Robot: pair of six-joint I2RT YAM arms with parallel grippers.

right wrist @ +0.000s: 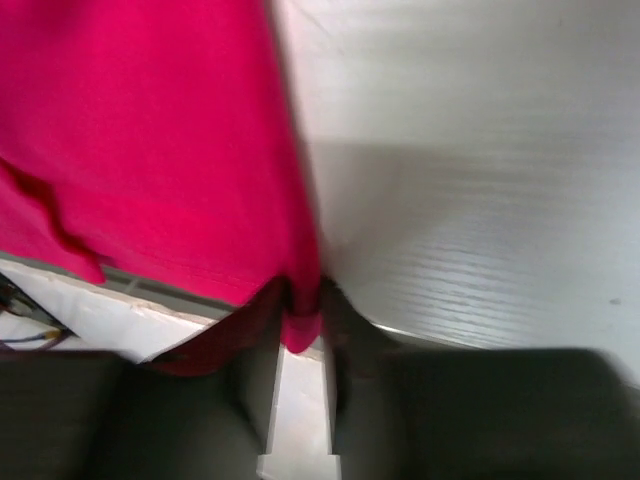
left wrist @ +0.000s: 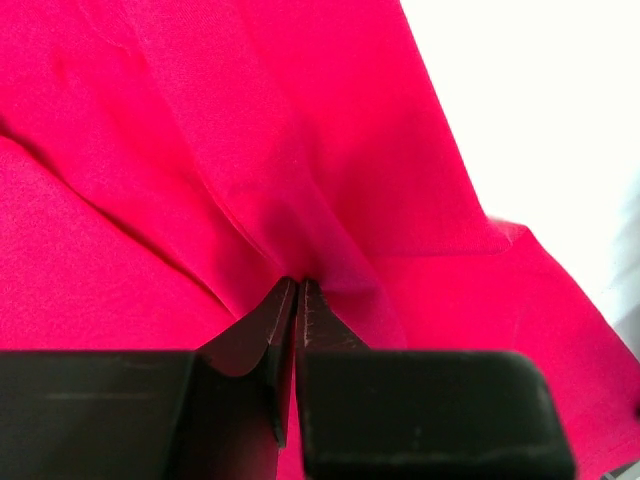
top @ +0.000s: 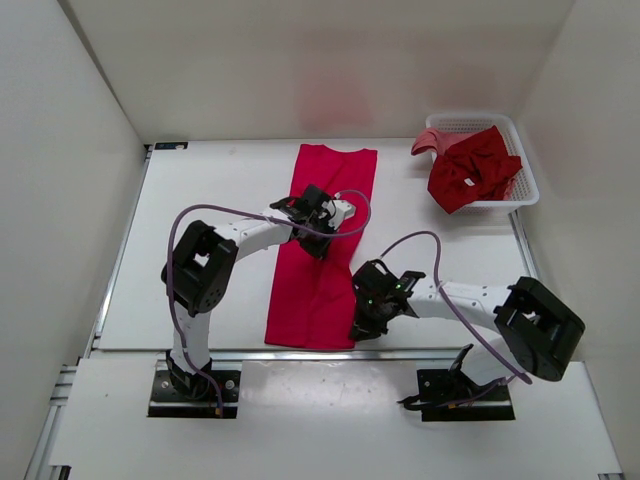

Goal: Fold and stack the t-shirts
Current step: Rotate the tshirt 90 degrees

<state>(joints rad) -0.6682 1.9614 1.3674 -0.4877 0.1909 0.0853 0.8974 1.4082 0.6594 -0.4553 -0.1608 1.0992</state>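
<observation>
A bright pinkish-red t-shirt (top: 333, 178) lies on the white table as a long strip running from the far middle to the near edge. My left gripper (top: 322, 240) sits over the middle of the strip's width, about halfway down. In the left wrist view it (left wrist: 298, 287) is shut on a raised pleat of the t-shirt (left wrist: 250, 150). My right gripper (top: 360, 326) is at the strip's near right corner. In the right wrist view it (right wrist: 303, 300) is shut on the hem corner of the t-shirt (right wrist: 150, 150), which hangs out below the fingertips.
A white mesh basket (top: 529, 172) stands at the far right, holding a crumpled dark crimson t-shirt (top: 475, 175) and a salmon pink one (top: 428, 140). The table's near edge (top: 240, 349) runs just below the strip's hem. Walls close in on both sides.
</observation>
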